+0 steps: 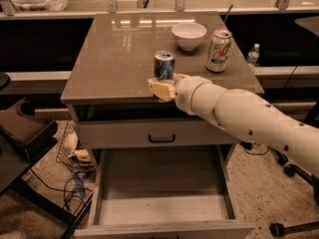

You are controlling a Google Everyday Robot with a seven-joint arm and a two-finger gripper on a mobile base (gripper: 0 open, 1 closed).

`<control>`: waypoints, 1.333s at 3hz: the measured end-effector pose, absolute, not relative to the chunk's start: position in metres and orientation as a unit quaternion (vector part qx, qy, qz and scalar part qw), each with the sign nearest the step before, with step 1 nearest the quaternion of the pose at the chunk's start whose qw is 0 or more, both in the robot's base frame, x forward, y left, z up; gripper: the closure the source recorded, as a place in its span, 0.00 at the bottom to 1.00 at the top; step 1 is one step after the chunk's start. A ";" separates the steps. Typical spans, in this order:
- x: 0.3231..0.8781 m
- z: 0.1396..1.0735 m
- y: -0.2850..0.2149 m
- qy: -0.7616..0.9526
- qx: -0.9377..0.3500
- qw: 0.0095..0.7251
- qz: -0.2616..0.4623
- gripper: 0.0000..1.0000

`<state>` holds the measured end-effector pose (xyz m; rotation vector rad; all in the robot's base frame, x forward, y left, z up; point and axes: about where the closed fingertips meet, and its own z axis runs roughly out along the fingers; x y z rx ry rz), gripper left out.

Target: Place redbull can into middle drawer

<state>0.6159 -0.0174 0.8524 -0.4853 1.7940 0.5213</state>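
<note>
The redbull can (pixel 164 64), slim and blue-and-silver, stands upright in my gripper (pixel 162 87) at the front edge of the cabinet top (pixel 119 54). The cream fingers (pixel 158 87) close around its lower part. My white arm reaches in from the right. The middle drawer (pixel 159 183) is pulled out wide open below, with a bare grey floor. It lies beneath and in front of the can.
A white bowl (pixel 188 35) and a white-and-green can (pixel 218 50) stand at the back right of the top. A closed drawer front with a black handle (pixel 161 138) sits above the open drawer. Cables (pixel 75 183) and a dark box (pixel 25 128) lie to the left.
</note>
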 end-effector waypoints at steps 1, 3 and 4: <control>0.616 0.852 -0.017 0.764 -0.207 0.569 0.222 1.00; 0.616 0.852 -0.017 0.764 -0.207 0.569 0.222 1.00; 0.616 0.852 -0.017 0.764 -0.207 0.569 0.222 1.00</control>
